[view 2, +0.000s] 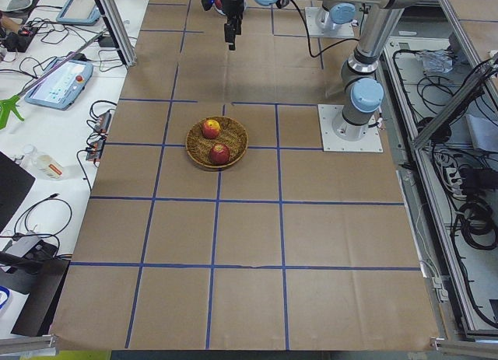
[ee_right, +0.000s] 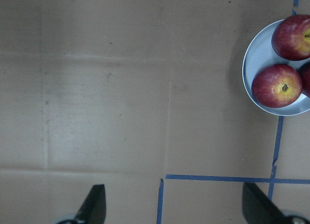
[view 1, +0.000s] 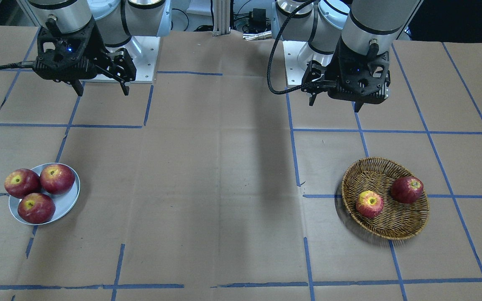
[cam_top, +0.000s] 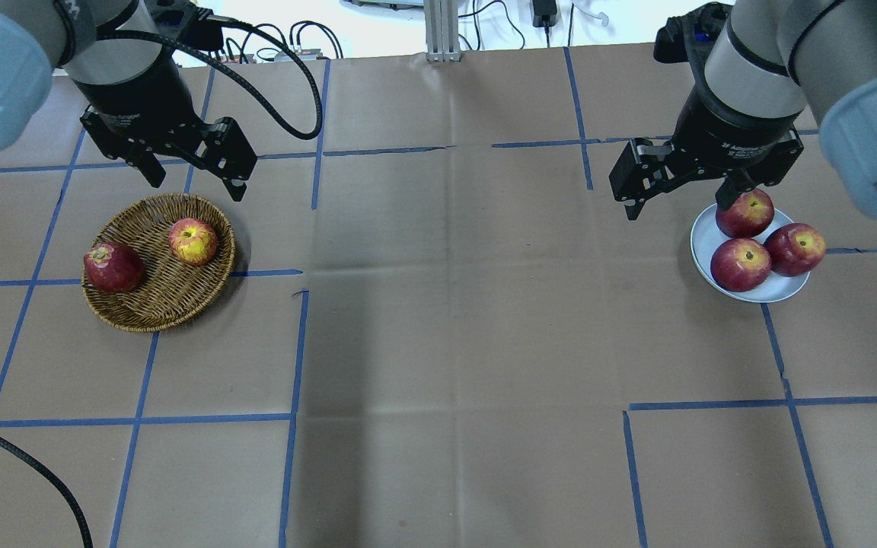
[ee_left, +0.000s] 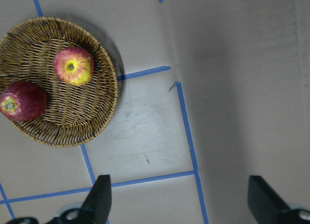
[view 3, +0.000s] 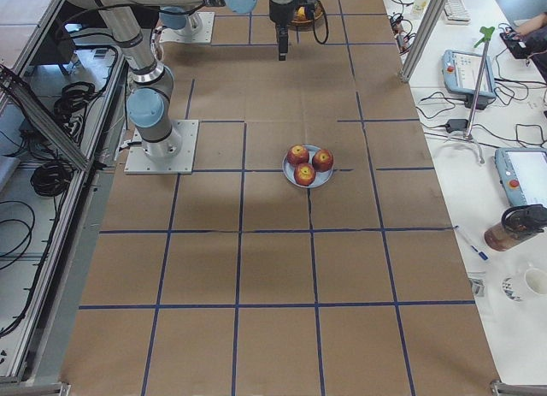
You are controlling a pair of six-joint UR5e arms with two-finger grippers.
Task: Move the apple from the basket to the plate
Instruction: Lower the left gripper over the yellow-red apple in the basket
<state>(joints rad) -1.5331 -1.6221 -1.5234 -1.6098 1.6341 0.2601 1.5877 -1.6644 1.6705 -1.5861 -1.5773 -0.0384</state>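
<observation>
The streaky orange-red apple (cam_top: 193, 240) with a yellow top lies in the wicker basket (cam_top: 151, 304), beside a darker red apple (cam_top: 113, 267). It also shows in the front view (view 1: 370, 204) and the left wrist view (ee_left: 73, 66). The pale plate (cam_top: 701, 237) at the right holds three dark red apples. My left gripper (cam_top: 196, 180) is open and empty, raised beside the basket, toward the table's middle. My right gripper (cam_top: 680, 202) is open and empty, raised beside the plate, toward the table's middle.
The table is covered in brown paper with blue tape lines. The basket (view 1: 391, 228) and the plate (view 1: 67, 205) stand far apart at opposite sides. Operator desks with pendants and cables line the far edge in the side views.
</observation>
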